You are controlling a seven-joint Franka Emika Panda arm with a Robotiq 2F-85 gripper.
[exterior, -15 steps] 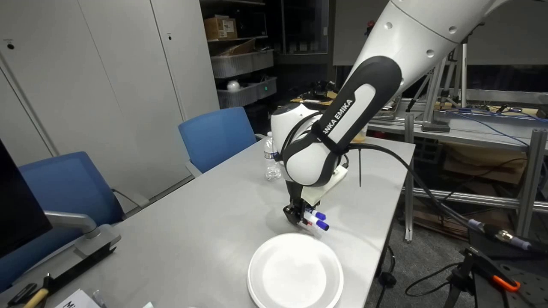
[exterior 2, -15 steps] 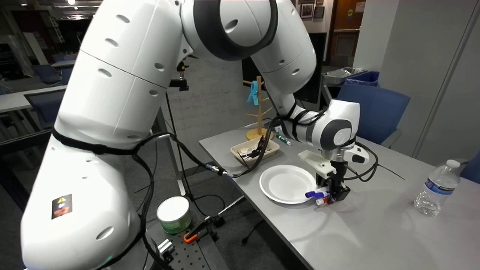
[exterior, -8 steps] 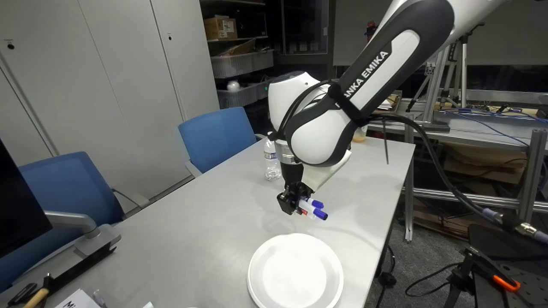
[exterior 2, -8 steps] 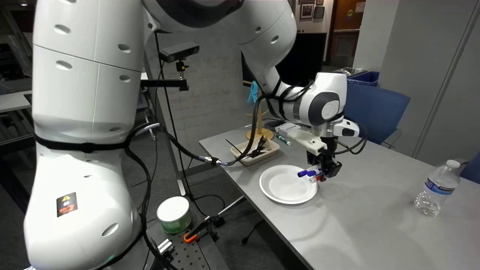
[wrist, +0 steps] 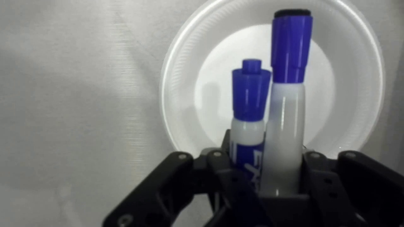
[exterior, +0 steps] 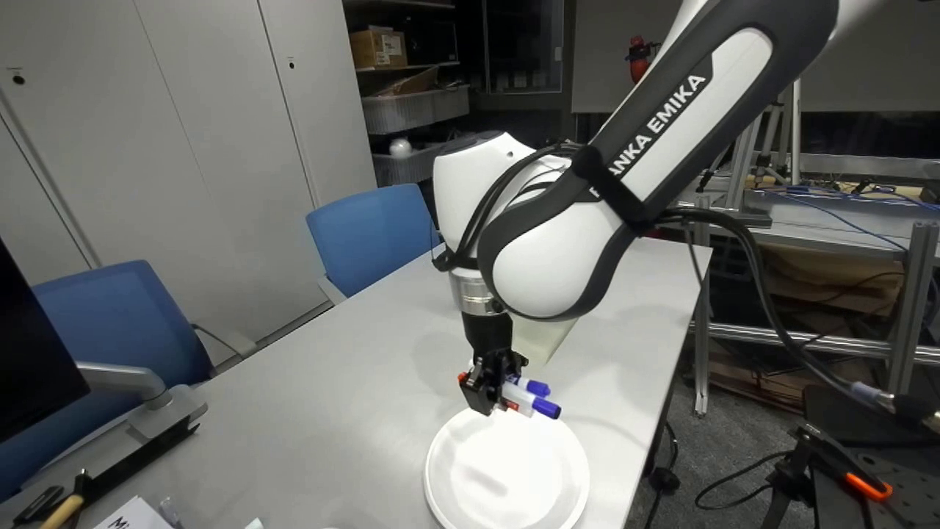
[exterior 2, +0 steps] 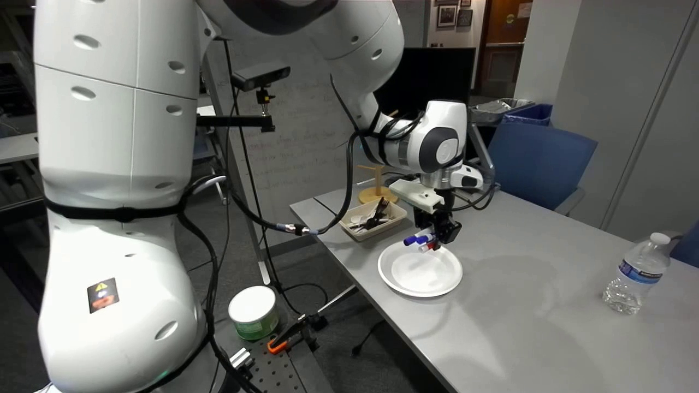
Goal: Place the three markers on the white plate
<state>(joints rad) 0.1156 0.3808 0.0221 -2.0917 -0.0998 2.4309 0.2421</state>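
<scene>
Above the white plate (wrist: 358, 78): gripper (wrist: 267, 164), clamped round the three markers (exterior 2: 424, 238);
Markers: two blue-capped, side by side; third red-marked;
Plate: flat on grey table (exterior 2: 519, 327)

Plate (exterior 2: 419, 272) in all views, closest in the downward-facing wrist view

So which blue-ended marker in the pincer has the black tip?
The right marker in the wrist view: black tops its blue end, while the left marker finishes in a narrow blue knob.
</scene>
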